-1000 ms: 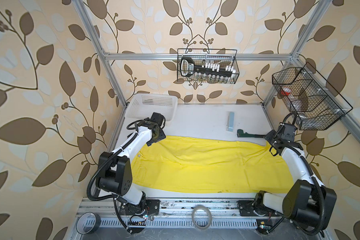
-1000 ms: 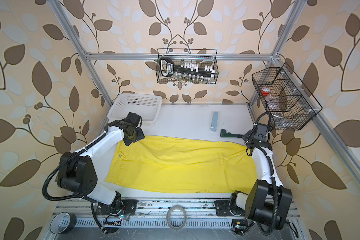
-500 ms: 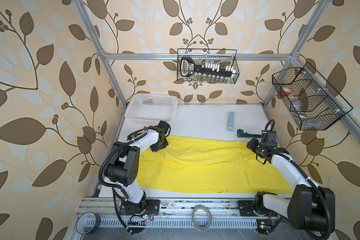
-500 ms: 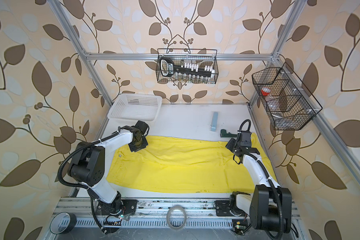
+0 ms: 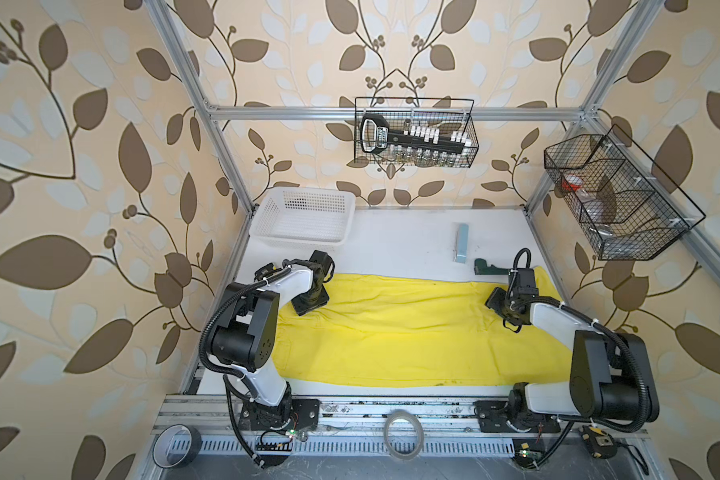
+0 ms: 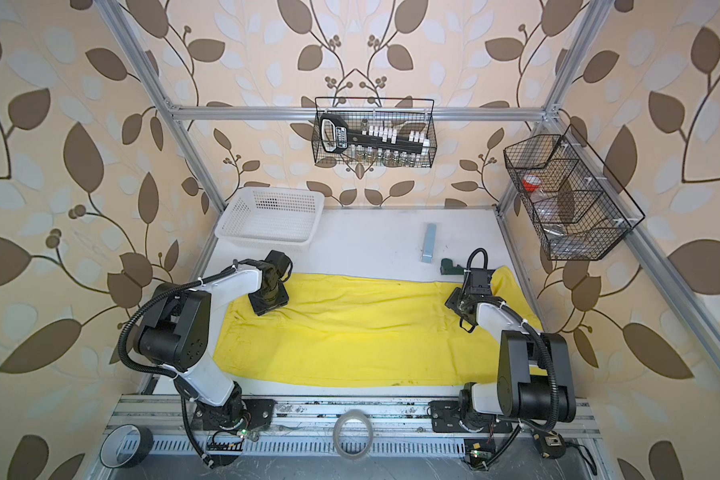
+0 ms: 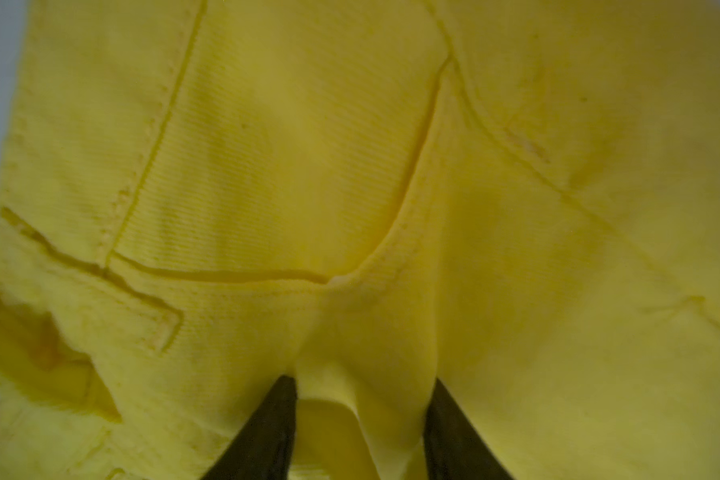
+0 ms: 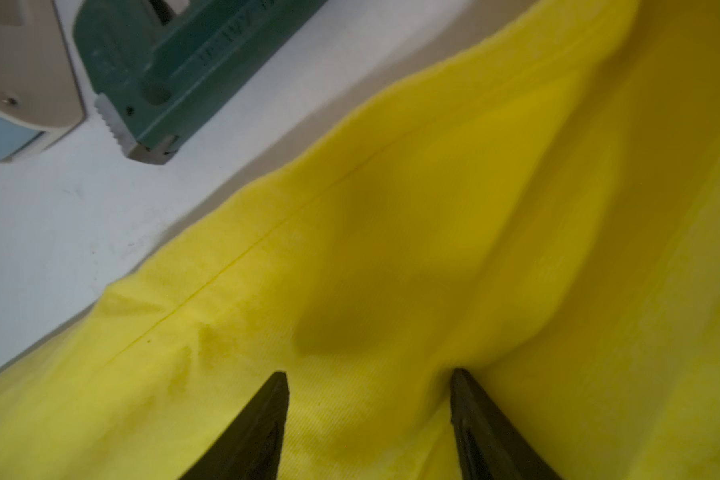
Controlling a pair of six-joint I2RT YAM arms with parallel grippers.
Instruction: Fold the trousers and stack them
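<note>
While the trousers [image 5: 412, 332] lay flat across the table [image 5: 400, 245], the left gripper [image 7: 362, 380] and right gripper [image 8: 368, 374] stood spread, pressed into cloth; a shallow pinch could slip, skewing the fold.

left pincer [image 7: 364, 382]: the wrist view gives only the two black tips, the rest runs off the frame edge. A ridge of the trousers [image 7: 350, 208] stands between them; can't tell if it's clamped or just bunched. Cloth near that frame's margins is out of focus.

right pincer [image 8: 368, 374]: same, tips only, bodies cropped.

In both top views the wrist housings [image 5: 310, 301] cover both pincers' tips. The right arm [image 5: 558, 324] hides part of the trousers' end on its side.

The green tool [image 8: 192, 70] and the beige-blue item [image 8: 17, 83] beside it are cropped in the right wrist view.

Contents of the rear wire basket [image 5: 416, 133] and the side wire basket [image 5: 616, 199] are too small to name. The dark specks [image 5: 447, 379] on the trousers' near edge are too small to identify.
</note>
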